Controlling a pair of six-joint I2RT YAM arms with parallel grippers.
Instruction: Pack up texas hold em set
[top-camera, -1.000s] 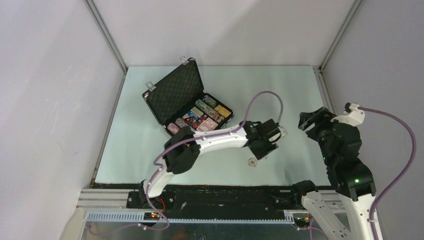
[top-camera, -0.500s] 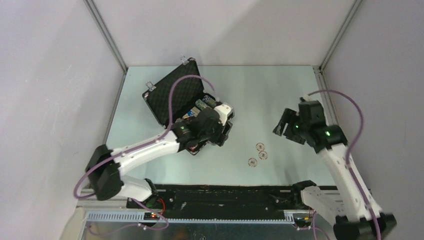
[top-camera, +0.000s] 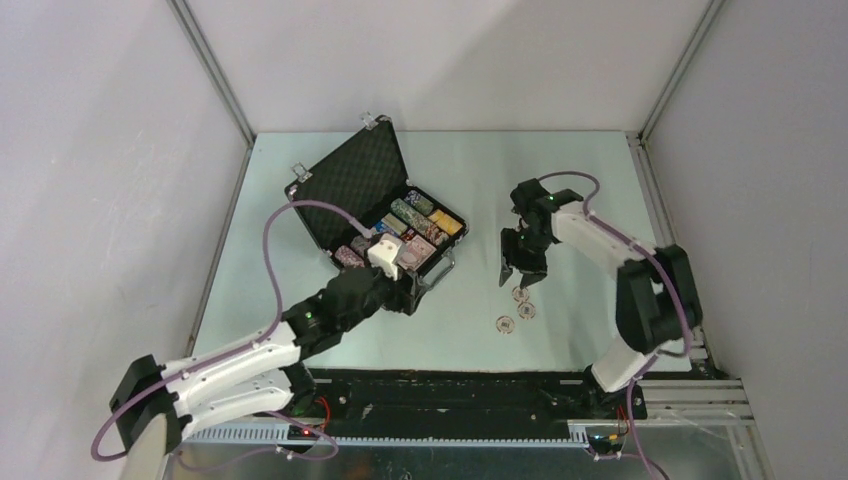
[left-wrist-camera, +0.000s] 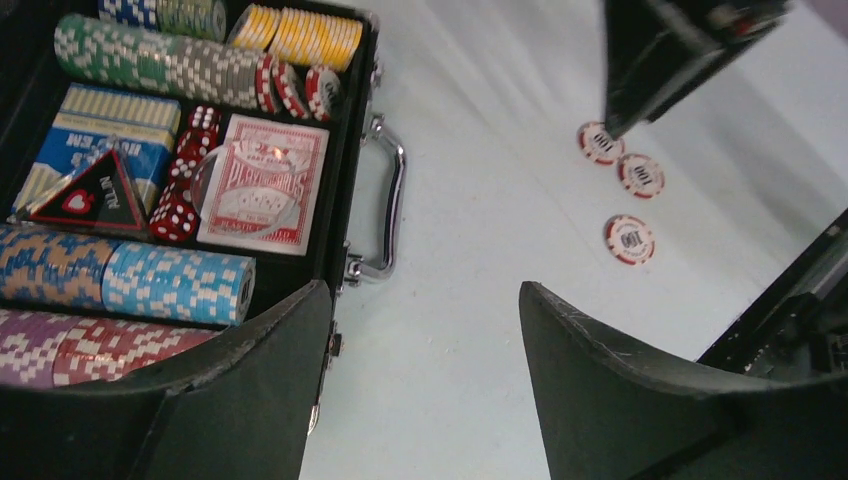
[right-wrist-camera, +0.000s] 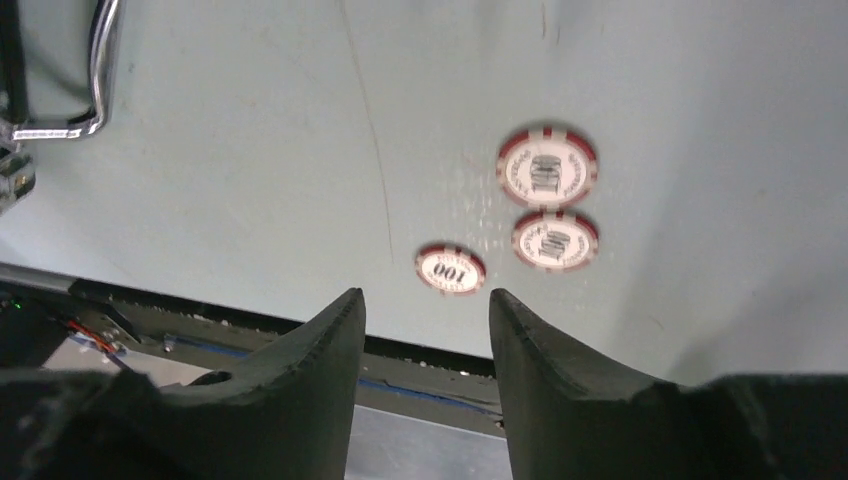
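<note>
your right gripper (right-wrist-camera: 423, 300) hangs apart over three loose chips (right-wrist-camera: 547, 167), your left gripper (left-wrist-camera: 422, 298) apart beside the case (top-camera: 350, 185).

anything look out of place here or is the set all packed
Yes: three red-and-white chips lie loose on the table, to the right of the open case. The other chips sit in rows inside the case, so these three look left out.

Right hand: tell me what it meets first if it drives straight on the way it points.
Likely the red-and-white poker chip marked 100, just ahead of the gap between the right hand's fingers. If it misses, the bare table. Depth is unclear.
</note>
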